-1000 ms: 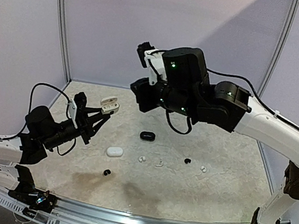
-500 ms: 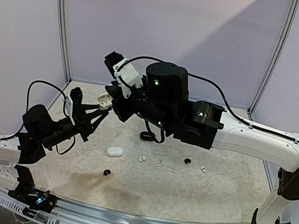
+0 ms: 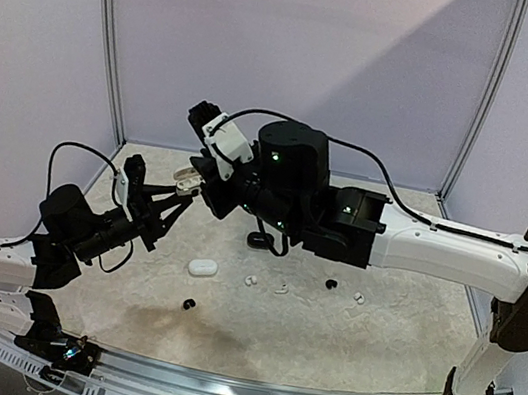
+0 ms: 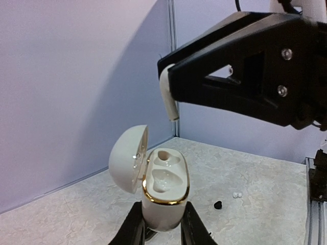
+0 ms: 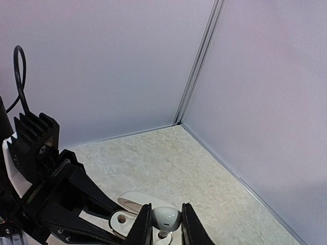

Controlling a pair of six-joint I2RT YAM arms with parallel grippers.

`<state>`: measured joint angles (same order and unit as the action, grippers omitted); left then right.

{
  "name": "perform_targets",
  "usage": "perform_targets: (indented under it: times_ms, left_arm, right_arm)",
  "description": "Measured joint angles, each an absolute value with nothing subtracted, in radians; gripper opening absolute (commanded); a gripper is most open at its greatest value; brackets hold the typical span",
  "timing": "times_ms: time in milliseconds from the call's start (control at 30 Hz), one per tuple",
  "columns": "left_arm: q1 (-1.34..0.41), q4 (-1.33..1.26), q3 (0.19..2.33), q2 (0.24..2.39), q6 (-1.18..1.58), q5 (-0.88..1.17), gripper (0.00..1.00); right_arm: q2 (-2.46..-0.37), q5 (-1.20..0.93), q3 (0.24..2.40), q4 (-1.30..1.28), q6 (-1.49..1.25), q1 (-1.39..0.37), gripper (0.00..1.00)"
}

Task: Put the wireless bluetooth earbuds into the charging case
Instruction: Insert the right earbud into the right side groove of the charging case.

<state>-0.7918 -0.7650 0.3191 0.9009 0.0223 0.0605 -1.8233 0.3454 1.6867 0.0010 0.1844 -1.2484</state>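
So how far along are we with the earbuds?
Done: the left claw holds the white charging case up, lid open, both wells empty. In hand: the right claw grips one white earbud just above it, not yet seated. Left: three loose white earbuds and two black earbuds lie on the table, beside a closed white case and a black case.

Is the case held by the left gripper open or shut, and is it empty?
Open and empty. The case has its lid swung aside, both sockets bare; the right gripper holds a white earbud above it.
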Motion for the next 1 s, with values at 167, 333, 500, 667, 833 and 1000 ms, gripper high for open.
perform_targets:
  times_ms: [167,333,500,667,833,1000]
  left_arm:
    - [-0.792,-0.766,0.319,0.901,0.039,0.067,0.00]
    - [-0.792,-0.765,0.319,0.901,0.069,0.067,0.00]
    - [-0.792,-0.765,0.326,0.901,0.102,0.070,0.00]
    - [-0.792,-0.765,0.326,0.901,0.102,0.076,0.00]
    - [-0.792,-0.764,0.326,0.901,0.102,0.079,0.00]
    - [-0.792,-0.755,0.326,0.902,0.097,0.082,0.00]
  right_arm:
    - [-1.823,0.337,1.670,0.005,0.177,-1.234,0.00]
    - [-1.823,0.313,1.655,0.006,0.176,-1.229,0.00]
    - [-1.823,0.301,1.650,0.009,0.173,-1.229,0.00]
    - [-1.823,0.300,1.647,0.009,0.173,-1.228,0.00]
    - [-1.830,0.299,1.647,0.017,0.177,-1.218,0.00]
    - [-1.839,0.298,1.647,0.024,0.190,-1.215,0.00]
